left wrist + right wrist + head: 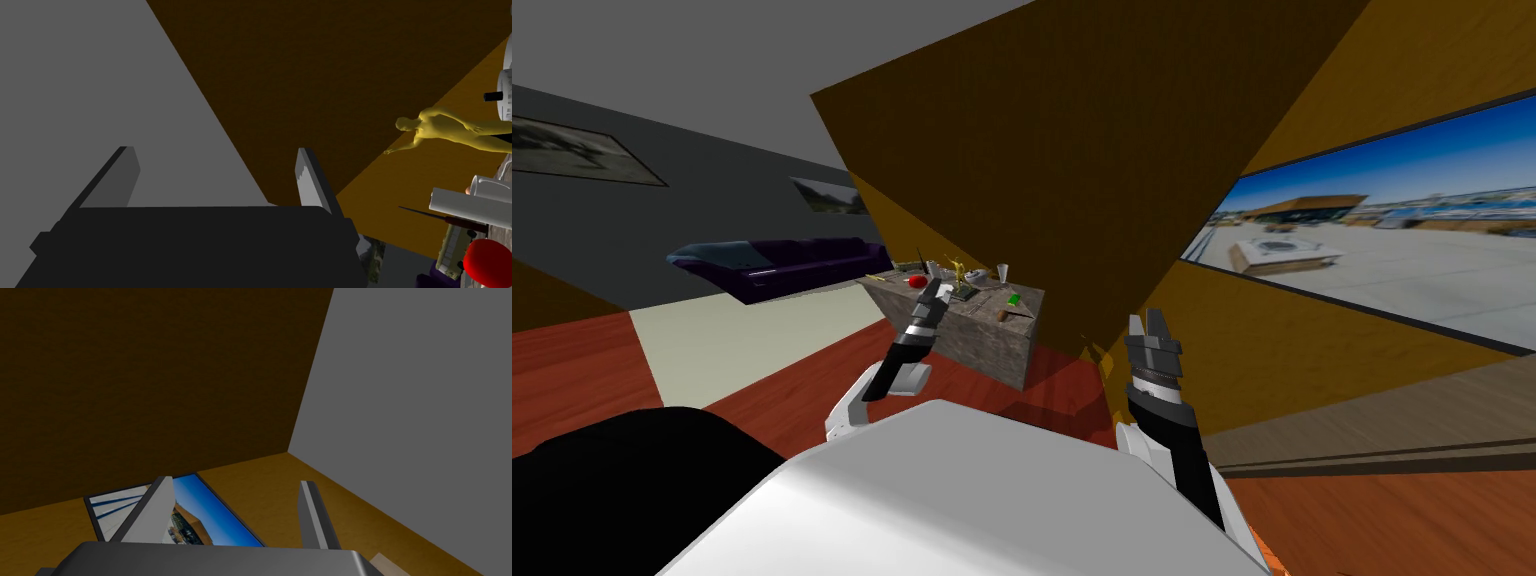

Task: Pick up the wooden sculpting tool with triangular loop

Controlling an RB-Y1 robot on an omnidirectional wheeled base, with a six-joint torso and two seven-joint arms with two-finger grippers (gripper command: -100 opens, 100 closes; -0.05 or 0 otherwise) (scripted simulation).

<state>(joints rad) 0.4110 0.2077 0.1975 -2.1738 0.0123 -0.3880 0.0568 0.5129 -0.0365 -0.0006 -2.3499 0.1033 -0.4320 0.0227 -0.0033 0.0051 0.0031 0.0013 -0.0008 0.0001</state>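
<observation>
Hovering left gripper [942, 287], table [982, 345] clutter indistinct

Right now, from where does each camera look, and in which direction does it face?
Head view: on the head, looking steeply down and forward at the table; both forearms show, with the left gripper by the table and the right gripper apart from it.
Left wrist view: on the left hand, looking along the open left gripper, past a yellow figurine and a red object.
Right wrist view: on the right hand, looking along the open right gripper, away from the table.
Shared: the head and left wrist views both show the figurine and the red object.
</observation>
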